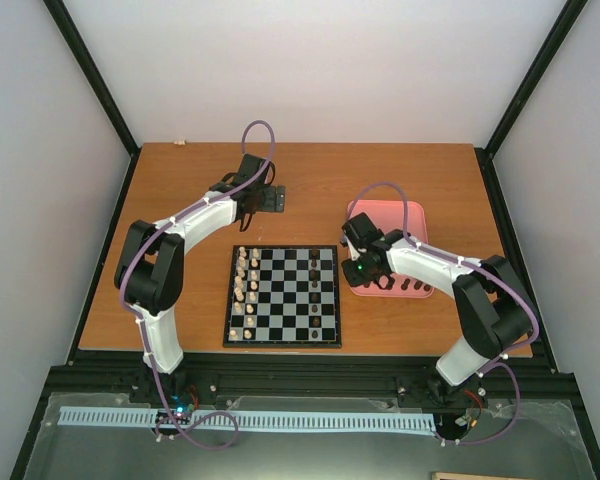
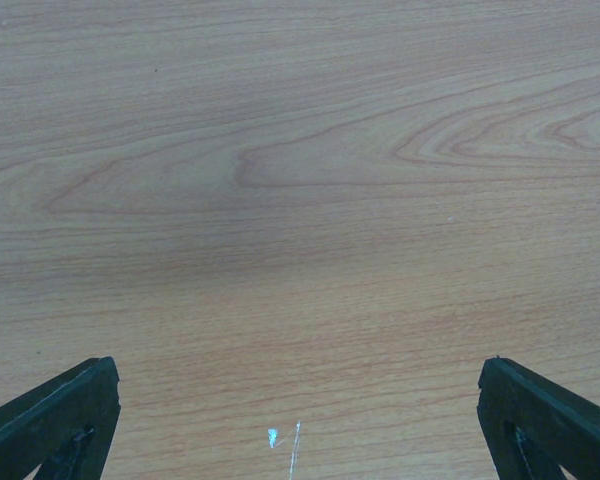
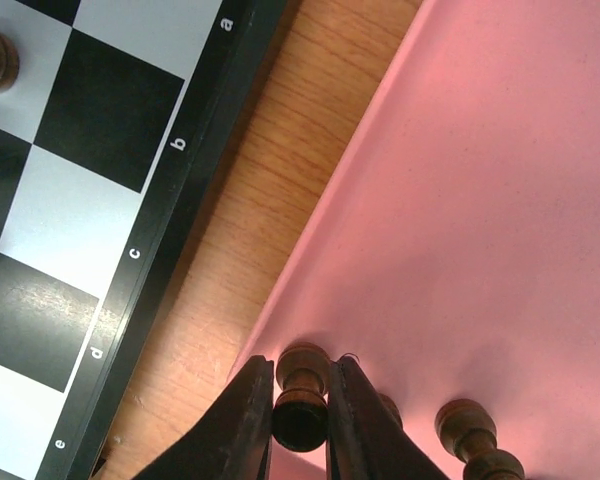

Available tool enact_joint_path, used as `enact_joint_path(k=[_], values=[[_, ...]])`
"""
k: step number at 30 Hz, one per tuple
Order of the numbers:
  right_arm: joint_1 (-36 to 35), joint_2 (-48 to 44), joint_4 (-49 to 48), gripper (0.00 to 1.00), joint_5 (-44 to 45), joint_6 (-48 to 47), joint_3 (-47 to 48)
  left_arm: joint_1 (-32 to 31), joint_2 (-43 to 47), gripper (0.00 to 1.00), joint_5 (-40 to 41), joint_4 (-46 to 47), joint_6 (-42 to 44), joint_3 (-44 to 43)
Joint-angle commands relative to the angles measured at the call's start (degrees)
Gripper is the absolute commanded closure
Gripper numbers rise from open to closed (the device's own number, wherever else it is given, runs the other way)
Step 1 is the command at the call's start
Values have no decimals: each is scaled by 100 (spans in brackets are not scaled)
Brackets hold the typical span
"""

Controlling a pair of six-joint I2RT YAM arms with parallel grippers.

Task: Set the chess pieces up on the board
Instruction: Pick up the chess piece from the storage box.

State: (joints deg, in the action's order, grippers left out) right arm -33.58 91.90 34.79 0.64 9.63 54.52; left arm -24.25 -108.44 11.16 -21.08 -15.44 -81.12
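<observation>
Tightly between right jaws: chess piece (image 3: 300, 400)

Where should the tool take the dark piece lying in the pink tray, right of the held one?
Across the narrow stem below its round head, from above, straddling its long axis: the dark piece seems to lie flat on the pink tray.

The board (image 1: 282, 296) lies on the table (image 1: 180, 180), midway along its near edge, the tray (image 1: 410, 212) just right of it. A few chess pieces (image 1: 313, 270) stand in the board's right half, more along the tray's near edge, where the right gripper (image 3: 300, 366) hangs with one piece (image 3: 301, 415) between its fingers
</observation>
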Motion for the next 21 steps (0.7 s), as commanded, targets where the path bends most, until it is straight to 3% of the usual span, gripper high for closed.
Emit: enact_joint_path(k=[1, 21], values=[[-56, 22, 61, 85, 59, -64, 128, 26, -54, 0, 66, -68, -81, -198], [-56, 130, 35, 88, 275, -51, 1064, 23, -30, 0, 44, -68, -73, -208]])
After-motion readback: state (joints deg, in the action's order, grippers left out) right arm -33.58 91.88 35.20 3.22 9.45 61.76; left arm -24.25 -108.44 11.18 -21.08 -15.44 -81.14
